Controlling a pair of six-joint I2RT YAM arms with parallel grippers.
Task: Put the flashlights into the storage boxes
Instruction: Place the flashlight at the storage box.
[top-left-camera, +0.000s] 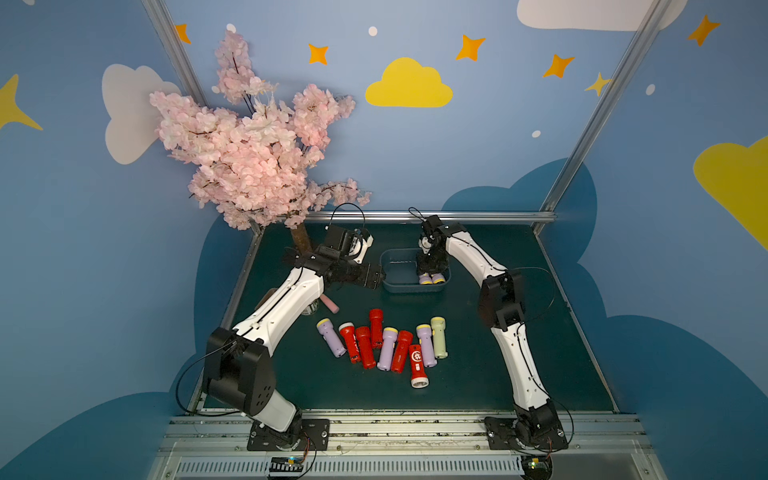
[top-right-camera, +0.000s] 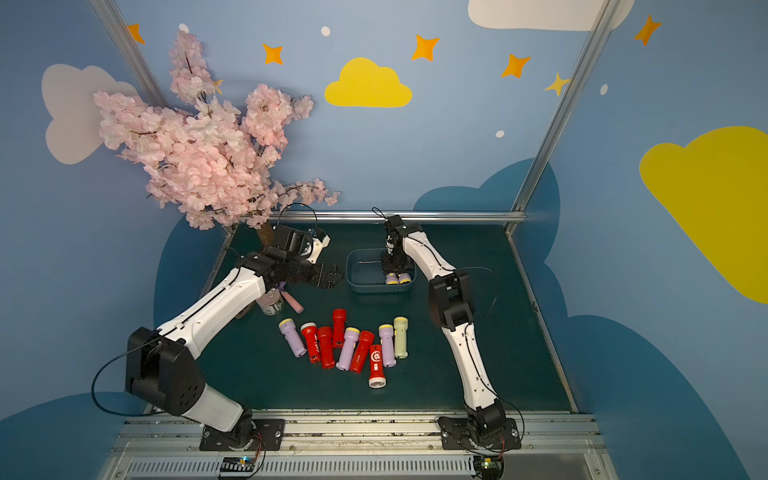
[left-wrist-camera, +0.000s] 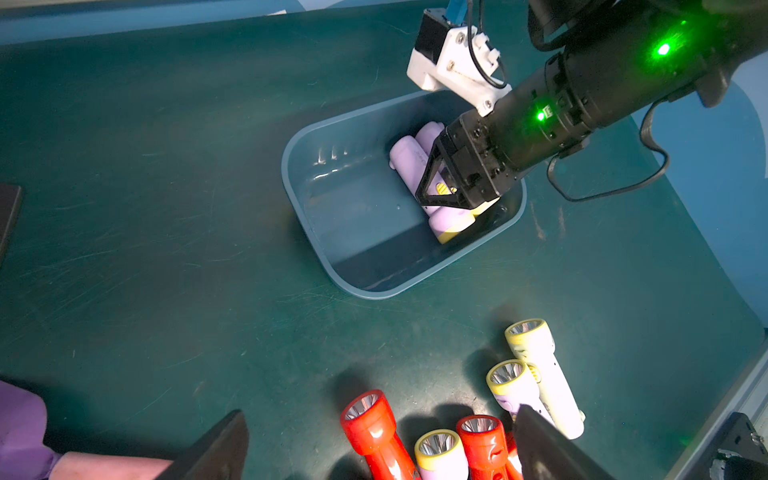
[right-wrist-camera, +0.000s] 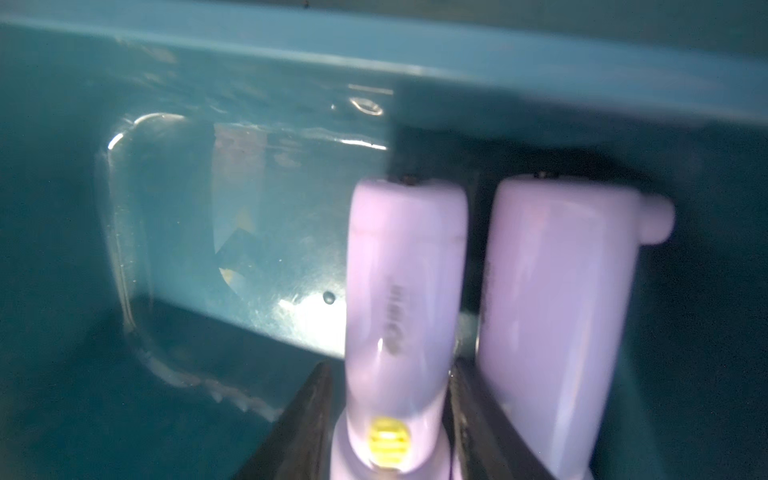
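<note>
Blossom tree (top-right-camera: 199, 158), jar (top-right-camera: 271, 306), pink stick (top-right-camera: 293, 301) near left tool (top-right-camera: 336, 276)

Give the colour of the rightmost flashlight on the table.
Pale green flashlight, clearest in a top view.

My green table (top-left-camera: 498, 374) carries a blue tub (top-left-camera: 399, 287) near its far edge and nine loose flashlights (top-left-camera: 387, 349) huddled nearer me. A jar (top-right-camera: 271, 305) and a pink stick (top-right-camera: 294, 302) lie to my left, with a tree's trunk (top-left-camera: 300, 241) far left.
</note>
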